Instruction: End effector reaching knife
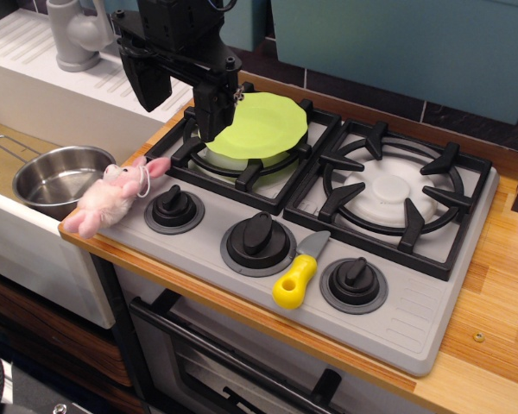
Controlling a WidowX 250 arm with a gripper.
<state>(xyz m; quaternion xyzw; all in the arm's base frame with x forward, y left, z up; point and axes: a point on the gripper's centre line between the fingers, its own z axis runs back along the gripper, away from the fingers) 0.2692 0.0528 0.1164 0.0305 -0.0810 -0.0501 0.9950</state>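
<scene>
The gripper [214, 121] hangs over the back-left burner of a grey toy stove [414, 319], its dark fingers [209, 116] pointing down at the near-left edge of a lime-green plate [257, 127] that lies on that burner's black grate. The fingers are parted; nothing is seen between them.

The knife [297, 274] lies well apart from the fingers, toward the front of the stove and to their right, flat on the grey panel. Its yellow handle points to the stove's front edge and its short grey blade points back toward the burners. It sits between the middle knob [258, 239] and the right knob [354, 279], just beside each.

Between the fingers and the knife stand the grate's front bar and the middle knob. To the fingers' front-left, a pink plush toy [110, 194] rests on the stove's corner beside the left knob [173, 207], and a steel pot [59, 177] sits in the sink farther left.
</scene>
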